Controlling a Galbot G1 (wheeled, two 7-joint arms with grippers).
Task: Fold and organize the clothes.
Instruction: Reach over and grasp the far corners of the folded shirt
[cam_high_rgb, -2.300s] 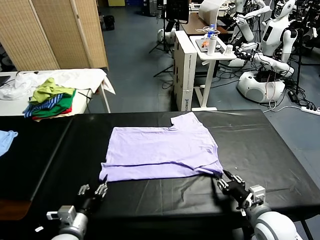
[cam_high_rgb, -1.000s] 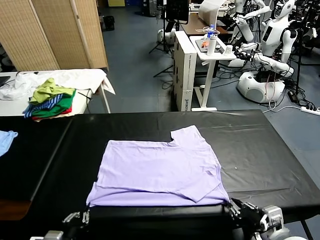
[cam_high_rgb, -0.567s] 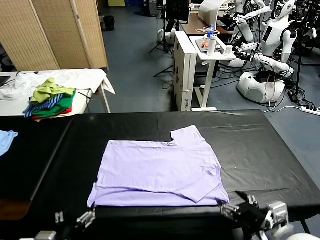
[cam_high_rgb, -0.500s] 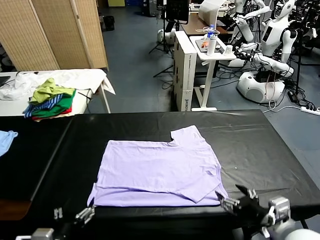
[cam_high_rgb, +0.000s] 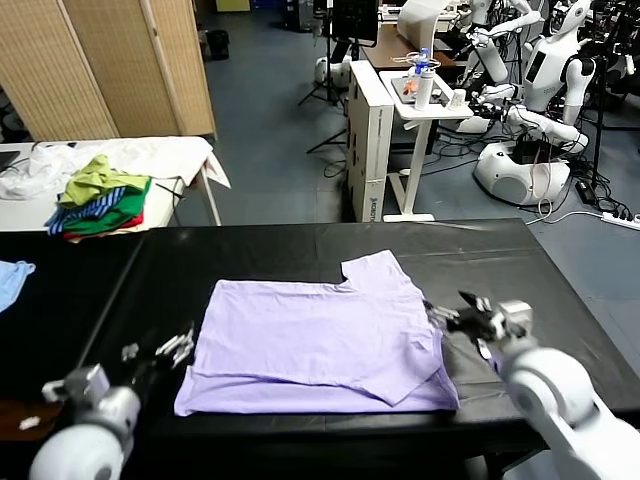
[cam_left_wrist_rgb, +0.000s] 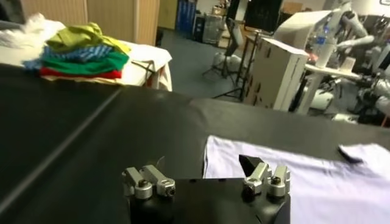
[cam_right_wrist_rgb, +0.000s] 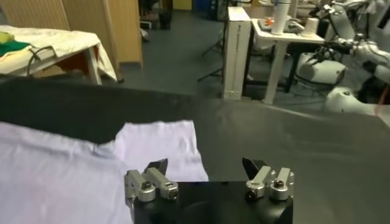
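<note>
The left gripper (cam_high_rgb: 170, 350) hovers low over the black-covered table (cam_high_rgb: 520, 270), just beside the near left edge of the pale lavender short-sleeved T-shirt of thin cloth (cam_high_rgb: 320, 335), its fingers spread apart and holding nothing; its white rounded forearm reaches in from the near left corner. The right gripper (cam_high_rgb: 462, 315) hangs at the shirt's right edge, close to the sleeve, also spread open and empty, with its white arm coming in from the near right.

The T-shirt lies flat in the middle of the table, partly folded: a doubled layer shows along its near edge and one sleeve sticks out at the far right corner. In the right wrist view that sleeve (cam_right_wrist_rgb: 159, 143) lies just ahead of the open fingers.

A light blue cloth (cam_high_rgb: 10, 280) sits at the table's left edge, well apart from the shirt. Beyond, on a white side table (cam_high_rgb: 170, 155), rests a green, yellow and red pile of garments (cam_high_rgb: 100, 195). Farther back stand a white cabinet (cam_high_rgb: 375, 140) and white humanoid robots (cam_high_rgb: 545, 90).
</note>
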